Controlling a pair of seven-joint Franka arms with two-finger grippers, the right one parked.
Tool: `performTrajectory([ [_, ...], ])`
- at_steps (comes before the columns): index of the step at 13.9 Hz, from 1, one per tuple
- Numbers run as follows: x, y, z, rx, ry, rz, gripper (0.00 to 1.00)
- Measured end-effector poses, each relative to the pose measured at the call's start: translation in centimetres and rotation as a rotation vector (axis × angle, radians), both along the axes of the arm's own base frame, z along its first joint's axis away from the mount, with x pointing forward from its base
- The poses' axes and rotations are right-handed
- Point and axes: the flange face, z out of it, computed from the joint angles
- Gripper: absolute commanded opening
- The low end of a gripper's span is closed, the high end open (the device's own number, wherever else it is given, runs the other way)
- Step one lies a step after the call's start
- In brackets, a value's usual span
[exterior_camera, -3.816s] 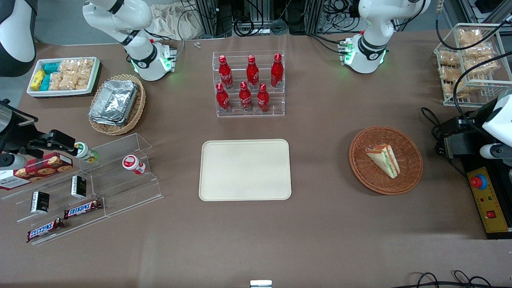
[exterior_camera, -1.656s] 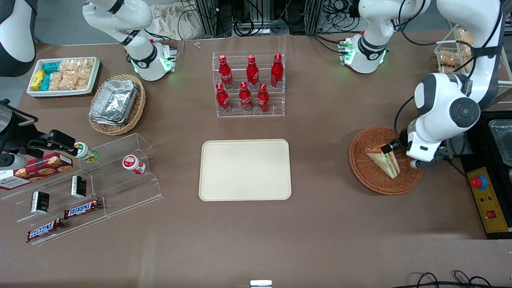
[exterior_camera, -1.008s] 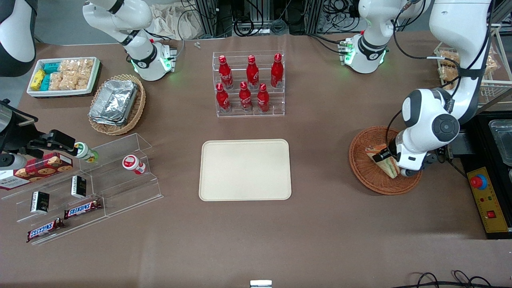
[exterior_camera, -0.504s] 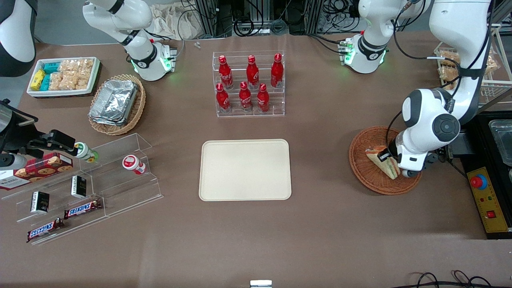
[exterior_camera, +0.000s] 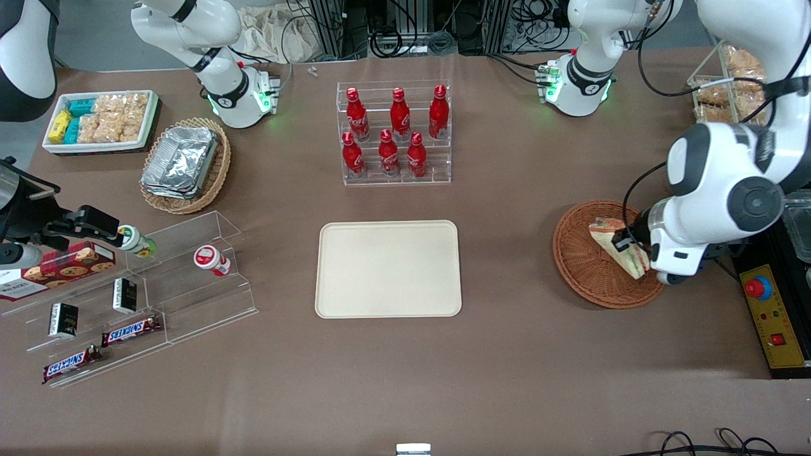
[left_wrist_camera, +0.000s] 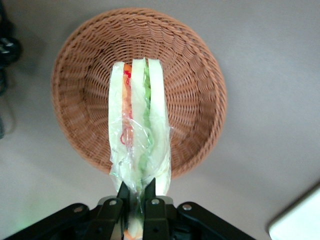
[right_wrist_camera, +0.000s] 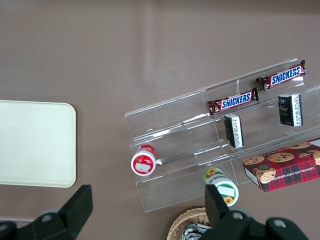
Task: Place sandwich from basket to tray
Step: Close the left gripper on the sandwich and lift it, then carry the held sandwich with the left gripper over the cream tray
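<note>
- While the sandwich is hanging over the round reddish-brown wicker basket (exterior_camera: 609, 254), the left arm's gripper (left_wrist_camera: 136, 192) is pinching it, with the black fingers (left_wrist_camera: 122, 191) closed narrowly on the wrapped end.
- The small triangular wedge sandwich of white bread with green and orange-red filling in clear wrap (left_wrist_camera: 139, 131) is showing at the right of the front frame, apparently lifted off the weave rather than resting in it.
- The step in hand is looking like the lift out of the basket.
- The flat cream-beige rectangular tray (exterior_camera: 388, 268) is lying bare at the centre of the front frame, on the brown bench (exterior_camera: 507, 354), well apart from the basket.
- The next move is calling for carrying the sandwich toward the parked arm's end of the bench, lowering over the tray, then opening the fingers.
</note>
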Motion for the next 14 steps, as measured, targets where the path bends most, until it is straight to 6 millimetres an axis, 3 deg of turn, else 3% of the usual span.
performTrajectory([
  [3, 0.5, -2.0, 5.2, -0.01, -0.007, -0.034, 0.0],
  [6, -0.1, -5.4, 7.7, -0.025, -0.001, -0.102, 0.0],
  [10, -1.1, -11.3, 9.0, -0.06, -0.009, -0.206, 0.0],
  [14, -3.9, -18.9, 9.1, -0.098, 0.0, -0.34, 0.0],
])
